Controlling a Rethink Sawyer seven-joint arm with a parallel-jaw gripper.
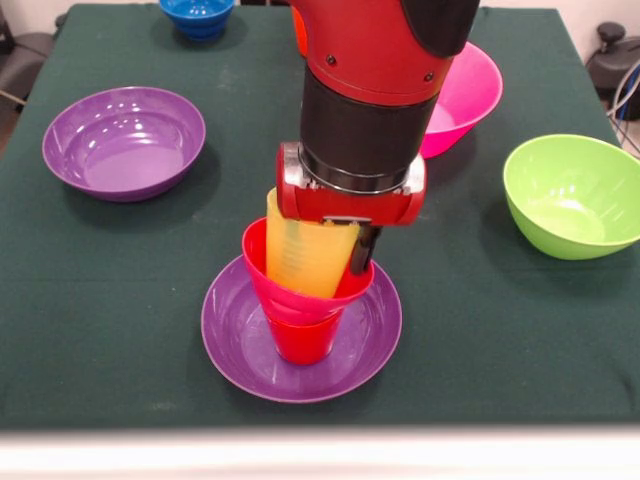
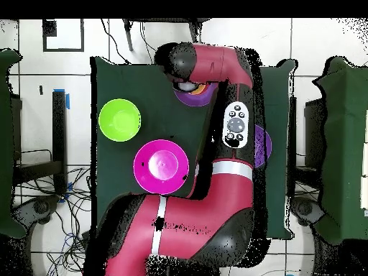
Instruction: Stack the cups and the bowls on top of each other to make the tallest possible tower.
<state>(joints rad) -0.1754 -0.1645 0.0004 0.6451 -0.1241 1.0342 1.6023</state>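
The tower stands at the near middle of the table: a wide purple bowl point(image 1: 240, 350) as base, a red cup point(image 1: 300, 342) upright in it, and a small crimson bowl point(image 1: 262, 275) on the cup. A yellow cup point(image 1: 300, 255) sits tilted inside the crimson bowl. My gripper point(image 1: 350, 258) is directly above and is shut on the yellow cup's rim; one dark finger point(image 1: 363, 250) shows at the cup's right side. In the overhead view the arm hides the gripper, and only the base's purple edge point(image 2: 188, 99) and an orange-yellow arc inside it show.
A second purple bowl point(image 1: 123, 140) point(image 2: 264, 144) is at the left, a pink bowl point(image 1: 465, 90) point(image 2: 161, 167) behind the arm, a lime green bowl point(image 1: 575, 195) point(image 2: 119, 119) at the right, and a dark blue bowl point(image 1: 198, 15) at the far edge.
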